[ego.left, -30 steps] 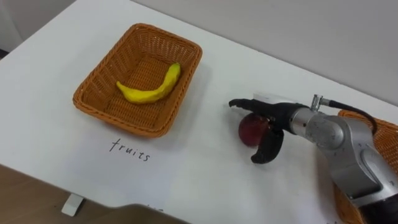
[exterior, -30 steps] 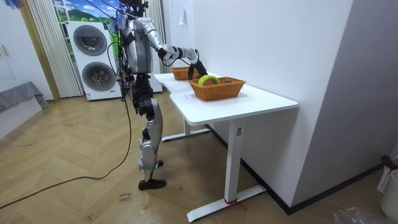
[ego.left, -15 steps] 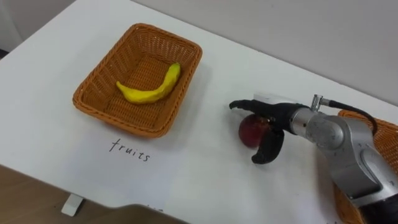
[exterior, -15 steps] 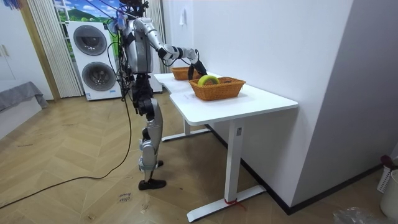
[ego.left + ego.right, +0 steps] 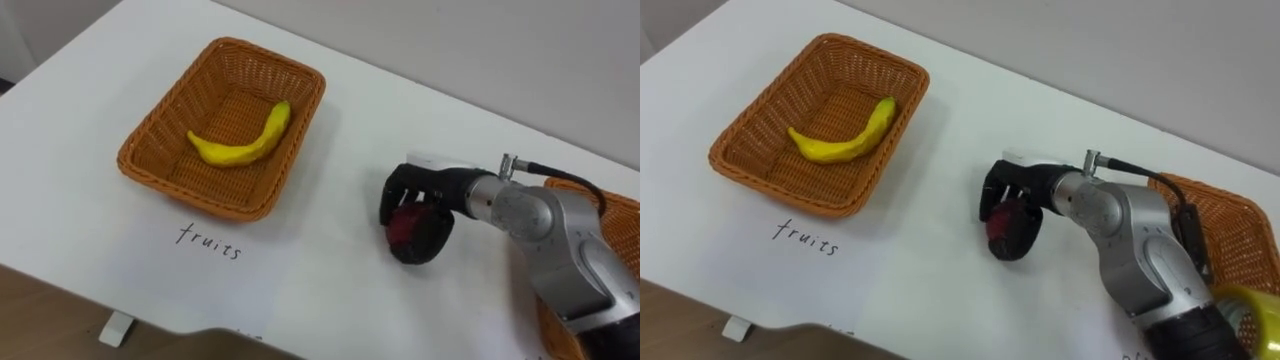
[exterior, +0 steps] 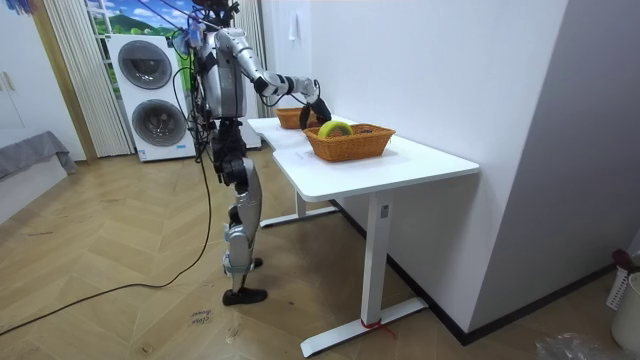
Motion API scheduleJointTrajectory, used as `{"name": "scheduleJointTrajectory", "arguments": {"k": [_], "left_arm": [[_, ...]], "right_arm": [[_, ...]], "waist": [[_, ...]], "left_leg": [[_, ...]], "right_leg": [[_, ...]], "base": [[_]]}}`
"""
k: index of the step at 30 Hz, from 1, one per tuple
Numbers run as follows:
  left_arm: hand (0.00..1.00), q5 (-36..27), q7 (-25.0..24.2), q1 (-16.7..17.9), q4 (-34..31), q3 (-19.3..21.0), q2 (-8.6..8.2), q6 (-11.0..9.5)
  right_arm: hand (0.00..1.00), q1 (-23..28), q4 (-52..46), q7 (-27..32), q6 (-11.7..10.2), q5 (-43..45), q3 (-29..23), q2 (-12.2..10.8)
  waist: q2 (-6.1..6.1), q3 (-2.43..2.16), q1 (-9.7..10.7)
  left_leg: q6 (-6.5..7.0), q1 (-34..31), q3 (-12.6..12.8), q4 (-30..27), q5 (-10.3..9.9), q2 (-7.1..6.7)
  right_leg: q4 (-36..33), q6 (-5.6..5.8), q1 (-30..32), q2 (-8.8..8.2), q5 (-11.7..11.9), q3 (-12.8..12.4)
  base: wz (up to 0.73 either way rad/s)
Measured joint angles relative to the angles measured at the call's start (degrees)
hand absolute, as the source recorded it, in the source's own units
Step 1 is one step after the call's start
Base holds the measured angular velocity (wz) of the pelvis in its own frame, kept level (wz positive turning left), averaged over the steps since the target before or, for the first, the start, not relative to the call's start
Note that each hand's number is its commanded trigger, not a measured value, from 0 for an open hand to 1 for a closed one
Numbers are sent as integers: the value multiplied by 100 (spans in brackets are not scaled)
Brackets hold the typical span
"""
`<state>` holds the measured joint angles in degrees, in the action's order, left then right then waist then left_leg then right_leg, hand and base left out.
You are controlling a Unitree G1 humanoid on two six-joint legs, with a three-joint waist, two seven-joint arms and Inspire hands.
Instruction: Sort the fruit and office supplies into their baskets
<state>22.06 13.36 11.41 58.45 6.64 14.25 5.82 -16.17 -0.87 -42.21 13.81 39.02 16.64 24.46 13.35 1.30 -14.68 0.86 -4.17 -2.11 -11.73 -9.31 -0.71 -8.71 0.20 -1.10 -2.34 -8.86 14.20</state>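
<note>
A red apple lies on the white table, to the right of the brown wicker fruit basket. My right hand reaches in from the right and is shut on the apple, with fingers curled over its top and the thumb hooked round its near side. A yellow banana lies inside the fruit basket. In the room view I stand at the table's end on the room view's left, with my right hand stretched out over the tabletop.
A second wicker basket stands at the table's right, behind my forearm, with a yellow-green roll near it. A handwritten label sits on the paper in front of the fruit basket. The table's near edge runs along the bottom left.
My right hand's fingers and thumb, spread over the apple before, have curled shut round it. The apple has shifted slightly toward the table's near edge; the banana and baskets have stayed in place.
</note>
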Motion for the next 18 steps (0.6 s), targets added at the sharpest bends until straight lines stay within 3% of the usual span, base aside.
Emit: {"name": "scheduleJointTrajectory", "arguments": {"k": [18], "left_arm": [[0, 0, 116, 4, -11, 0, -3, 1]], "right_arm": [[100, 69, -222, -105, 8, 227, -12, 1]], "waist": [[25, -20, 15]], "left_leg": [[0, 5, 9, -1, 0, 0]], "right_leg": [[-2, 0, 2, -2, 0, -6]], "base": [[0]]}}
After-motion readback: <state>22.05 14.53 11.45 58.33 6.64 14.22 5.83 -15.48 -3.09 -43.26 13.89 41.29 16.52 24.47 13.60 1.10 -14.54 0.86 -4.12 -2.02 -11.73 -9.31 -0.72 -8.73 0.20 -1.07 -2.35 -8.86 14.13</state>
